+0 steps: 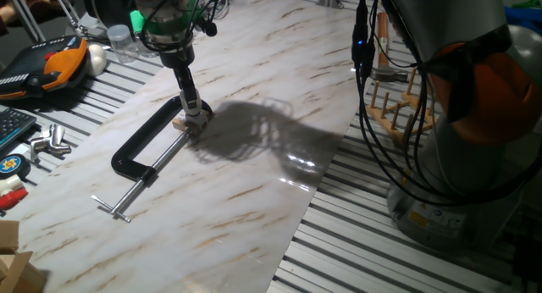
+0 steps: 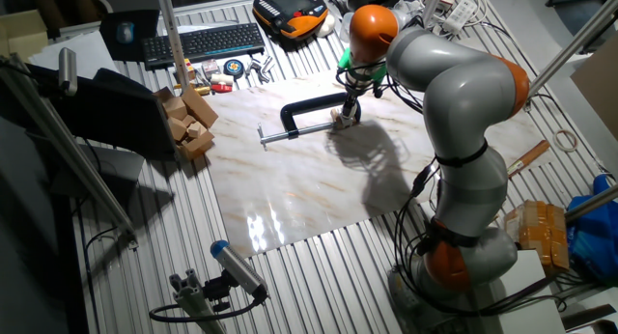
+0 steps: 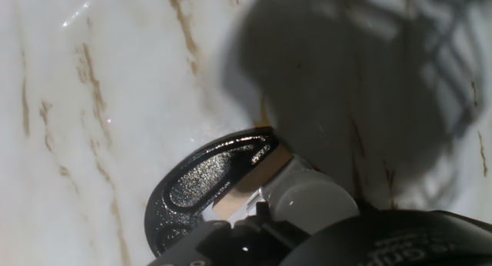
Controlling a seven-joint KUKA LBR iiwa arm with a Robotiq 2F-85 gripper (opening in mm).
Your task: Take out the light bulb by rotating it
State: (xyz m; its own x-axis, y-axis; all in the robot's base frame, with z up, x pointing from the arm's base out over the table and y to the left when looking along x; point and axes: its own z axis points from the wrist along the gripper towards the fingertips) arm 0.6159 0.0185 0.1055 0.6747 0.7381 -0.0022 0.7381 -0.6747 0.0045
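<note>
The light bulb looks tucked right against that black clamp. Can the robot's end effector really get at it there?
Probably yes. The end effector is already down at the wooden block, and the hand view shows the light bulb right at the fingers, beside the C-clamp rather than under it.

A clamp lies flat on the marble board, its screw handle pointing toward the board's near edge in one fixed view. A small wooden block sits pinched in the clamp's jaw, and the light bulb stands in the block (seen beside the clamp's pad in the hand view). The gripper sits directly over the block, and a keyboard lies beyond the board in the other fixed view.
</note>
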